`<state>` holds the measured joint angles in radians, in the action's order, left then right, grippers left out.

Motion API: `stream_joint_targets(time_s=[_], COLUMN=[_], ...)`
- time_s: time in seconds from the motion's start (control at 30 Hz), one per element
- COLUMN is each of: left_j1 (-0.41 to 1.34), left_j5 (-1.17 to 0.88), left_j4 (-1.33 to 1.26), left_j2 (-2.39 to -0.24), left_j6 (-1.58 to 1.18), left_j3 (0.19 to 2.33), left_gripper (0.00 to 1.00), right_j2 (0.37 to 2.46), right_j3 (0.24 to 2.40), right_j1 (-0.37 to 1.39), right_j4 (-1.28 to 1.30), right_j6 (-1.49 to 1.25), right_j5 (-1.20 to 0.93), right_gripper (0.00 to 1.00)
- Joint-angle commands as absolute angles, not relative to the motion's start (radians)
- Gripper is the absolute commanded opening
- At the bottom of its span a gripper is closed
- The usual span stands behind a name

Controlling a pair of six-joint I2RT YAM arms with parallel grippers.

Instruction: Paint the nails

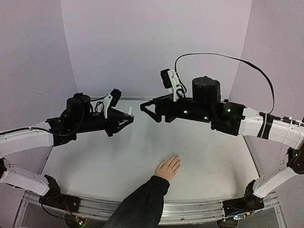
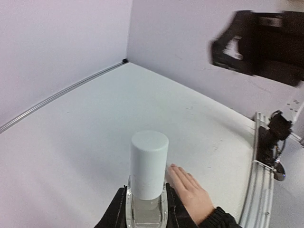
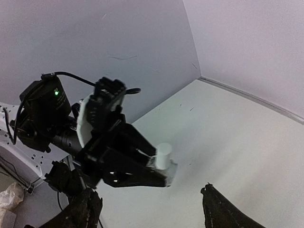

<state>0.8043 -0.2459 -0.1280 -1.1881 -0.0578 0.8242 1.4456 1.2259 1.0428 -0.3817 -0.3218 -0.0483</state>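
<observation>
**Bottle capped, no brush out, nails not yet touched**

I judge the job barely begun. My left gripper (image 1: 127, 117) is clamped tight on the small clear bottle (image 1: 129, 111), and its white cap (image 2: 148, 164) sits on top with no brush showing. My right gripper (image 1: 145, 110) is spread wide and holds nothing. It faces the cap from the 3 o'clock side, near but apart. Both forearms reach inward roughly level, well above the table (image 1: 95, 161). The person's hand (image 1: 168, 168) lies flat at 6 o'clock, fingers toward 1 o'clock. The nails (image 1: 175, 159) are too small for me to read, but they look bare. Uncapping and every stroke remain.
</observation>
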Motion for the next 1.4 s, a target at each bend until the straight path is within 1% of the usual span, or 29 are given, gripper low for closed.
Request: stream_joint_targets(time_s=[0.0, 0.13, 0.23, 0.33, 0.4, 0.5, 0.57, 0.7, 0.8, 0.93, 1.03, 1.13, 1.23, 1.3, 1.37], left_j1=[0.783, 0.784, 0.785, 0.791, 0.796, 0.802, 0.805, 0.807, 0.808, 0.808, 0.808, 0.808, 0.807, 0.806, 0.806], left_j5=[-0.650, -0.868, -0.966, -0.995, -1.000, -1.018, -1.031, -1.040, -1.045, -1.045, -1.048, -1.036, -0.989, -0.908, -0.799], left_j4=[-0.157, -0.157, -0.158, -0.158, -0.160, -0.161, -0.160, -0.160, -0.160, -0.160, -0.160, -0.161, -0.161, -0.161, -0.161], left_j2=[-1.119, -1.148, -1.182, -1.200, -1.203, -1.211, -1.217, -1.229, -1.236, -1.242, -1.246, -1.247, -1.237, -1.224, -1.206], left_j6=[-0.102, -0.164, -0.204, -0.216, -0.216, -0.216, -0.218, -0.218, -0.218, -0.215, -0.215, -0.213, -0.204, -0.193, -0.175], left_j3=[0.850, 0.900, 0.929, 0.938, 0.939, 0.946, 0.950, 0.957, 0.959, 0.964, 0.966, 0.965, 0.960, 0.953, 0.943], left_gripper=[0.00, 0.00, 0.00, 0.00, 0.00, 0.00, 0.00, 0.00, 0.00, 0.00, 0.00, 0.00, 0.00, 0.00, 0.00], right_j2=[1.427, 1.459, 1.495, 1.528, 1.543, 1.553, 1.561, 1.582, 1.597, 1.602, 1.602, 1.598, 1.593, 1.587, 1.581], right_j3=[1.187, 1.196, 1.204, 1.221, 1.227, 1.232, 1.240, 1.256, 1.262, 1.262, 1.262, 1.259, 1.245, 1.227, 1.206], right_j1=[0.916, 0.908, 0.908, 0.908, 0.908, 0.908, 0.908, 0.909, 0.910, 0.910, 0.910, 0.910, 0.912, 0.917, 0.921], right_j4=[-0.496, -0.582, -0.653, -0.678, -0.694, -0.716, -0.724, -0.736, -0.746, -0.753, -0.758, -0.759, -0.759, -0.758, -0.758], right_j6=[-0.276, -0.274, -0.315, -0.339, -0.351, -0.367, -0.374, -0.385, -0.395, -0.396, -0.397, -0.396, -0.395, -0.389, -0.387], right_j5=[-0.524, -0.799, -0.892, -0.927, -0.940, -0.950, -0.959, -0.987, -1.008, -1.018, -1.023, -1.024, -1.011, -0.996, -0.972], right_gripper=[0.78, 0.78, 0.76, 0.65, 0.62, 0.54, 0.51, 0.41, 0.35, 0.35, 0.27, 0.14, 0.06, 0.00, 0.00])
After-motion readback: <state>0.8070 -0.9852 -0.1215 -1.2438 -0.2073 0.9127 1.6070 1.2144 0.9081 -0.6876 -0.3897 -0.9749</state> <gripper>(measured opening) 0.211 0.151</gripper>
